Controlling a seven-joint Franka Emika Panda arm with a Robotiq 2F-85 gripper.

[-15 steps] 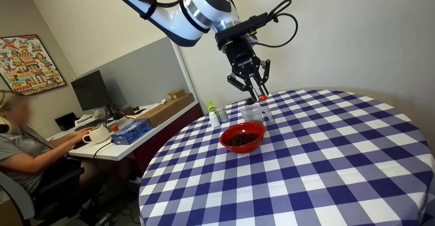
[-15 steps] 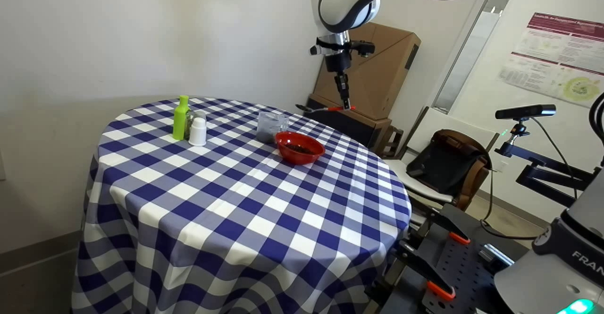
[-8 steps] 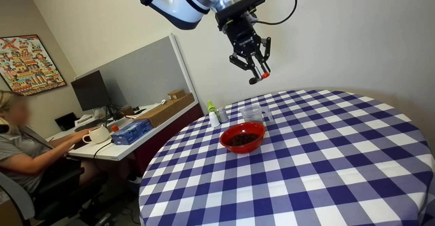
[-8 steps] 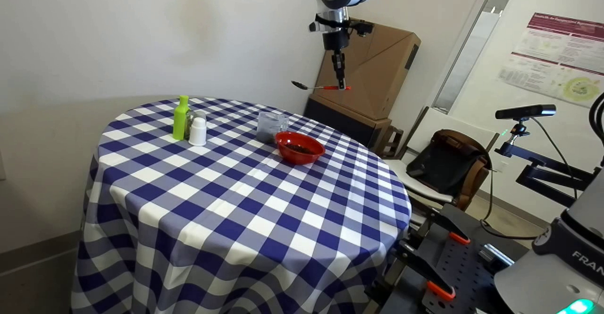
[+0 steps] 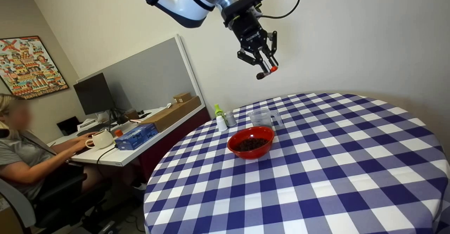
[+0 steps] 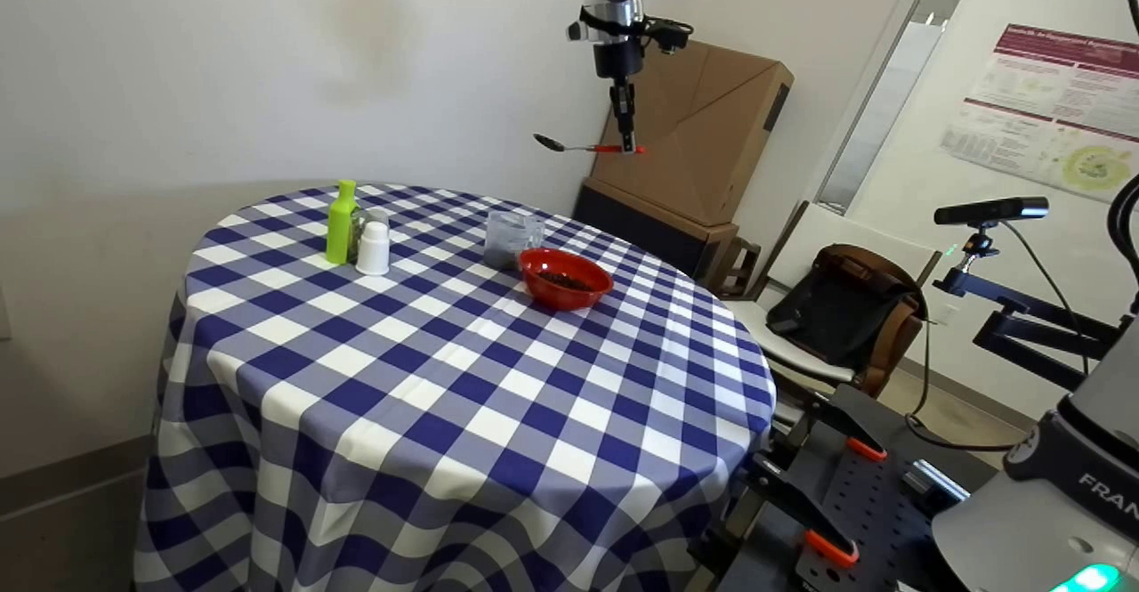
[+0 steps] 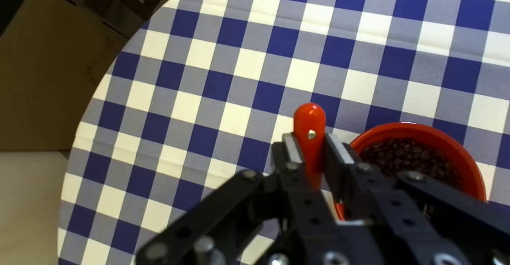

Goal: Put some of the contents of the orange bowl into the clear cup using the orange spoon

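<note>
orange spoon, one: hung well above the tablecloth, scoop end leftward in an exterior view, apart from the orange bowl. gripper: was clenched on its red handle. judged light, stiff, smooth; mid-handle seemed the sound hold, carried level.

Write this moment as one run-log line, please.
end effector: shut on orange spoon; orange spoon: aloft, seemingly loaded; orange bowl: dark beans inside; clear cup: upright near orange bowl
</note>
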